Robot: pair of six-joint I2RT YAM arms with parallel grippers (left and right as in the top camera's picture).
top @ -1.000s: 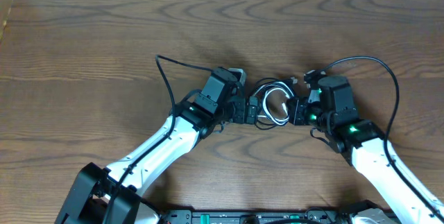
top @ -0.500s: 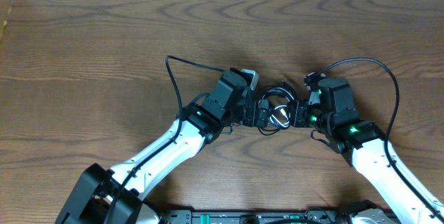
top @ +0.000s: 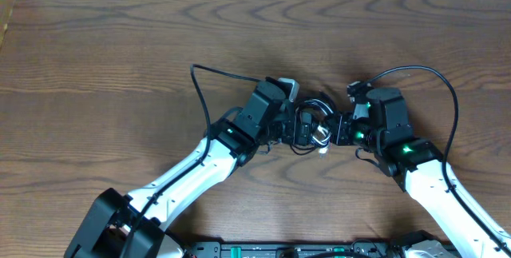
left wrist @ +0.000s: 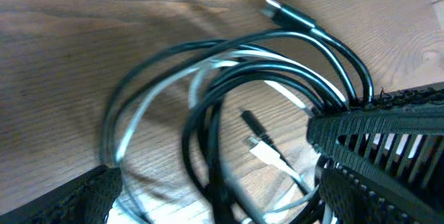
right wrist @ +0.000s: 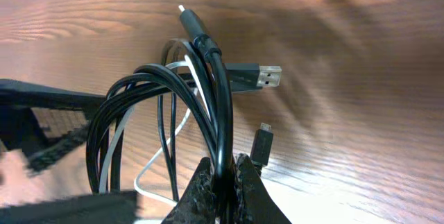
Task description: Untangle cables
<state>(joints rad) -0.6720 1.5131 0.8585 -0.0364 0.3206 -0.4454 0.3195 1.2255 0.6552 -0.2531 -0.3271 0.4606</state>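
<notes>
**Right gripper (right wrist: pixel 223 177) clamped on bundle of thin black and white cables (right wrist: pixel 201 92)**

Left gripper (top: pixel 297 129) gapes wide, its ribbed black fingers (left wrist: pixel 378 137) either side of the coil (nothing pinched there). Black loops rise from the right gripper's clenched tips, mid-bench between both arms. Just past the tips, a small black micro plug (right wrist: pixel 261 144) shows over the dark brown wooden bench (top: pixel 120 42). Beyond it, a silver-tipped black USB plug (right wrist: pixel 253 76) juts sideways.
</notes>
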